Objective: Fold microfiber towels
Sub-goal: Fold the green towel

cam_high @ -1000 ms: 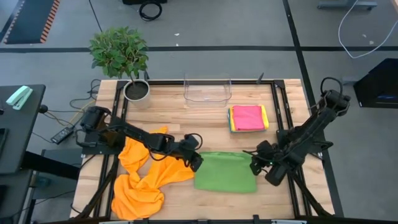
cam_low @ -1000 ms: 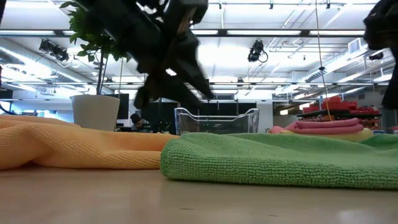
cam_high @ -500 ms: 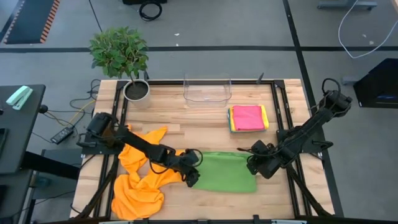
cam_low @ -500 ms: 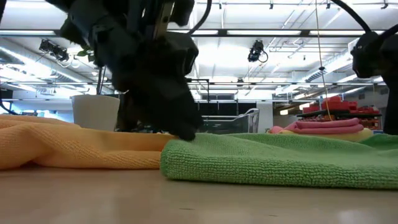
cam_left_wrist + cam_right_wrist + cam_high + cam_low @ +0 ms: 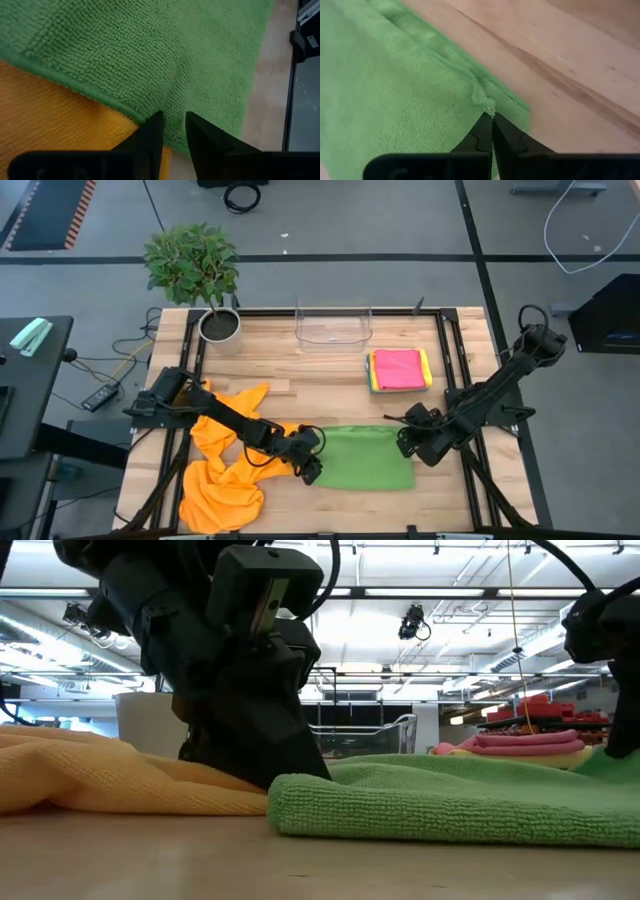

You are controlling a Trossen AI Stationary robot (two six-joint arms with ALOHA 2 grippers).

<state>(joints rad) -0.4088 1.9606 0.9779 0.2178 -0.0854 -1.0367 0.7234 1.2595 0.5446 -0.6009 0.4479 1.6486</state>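
A green towel (image 5: 365, 458), folded to a flat rectangle, lies near the table's front middle. Crumpled orange towels (image 5: 225, 470) lie to its left, and the green towel's left edge rests on them. My left gripper (image 5: 311, 471) slants down onto the green towel's near-left corner, its fingers a narrow gap apart (image 5: 173, 120). My right gripper (image 5: 404, 444) is shut at the towel's far-right corner (image 5: 491, 116). A folded stack with a pink towel (image 5: 400, 369) on top sits at the back right. My left gripper sets both fingertips (image 5: 152, 125) on the green towel's left hem (image 5: 135, 114), close to the near corner, slanting down from the table's left. Green cloth shows flat in the gap between them; the towel lies on the table and the orange cloth. My right gripper pinches the hem at the green towel's far-right corner (image 5: 489, 106) between its shut fingertips, slanting down from the table's right. The cloth puckers into a small ridge (image 5: 476, 90) toward the tips. The towel's remaining cloth lies flat on the table.
A clear plastic bin (image 5: 333, 325) stands at the far middle edge and a potted plant (image 5: 205, 275) at the far left corner. Black frame rails (image 5: 455, 410) run along both table sides. Bare wood (image 5: 300, 385) lies between the green towel and the bin.
My left gripper has gone down and toward the table's near edge, from above the green towel's far-left corner to its near-left corner, nudging that edge slightly right. My right gripper has gone down a little and shut on the far-right corner.
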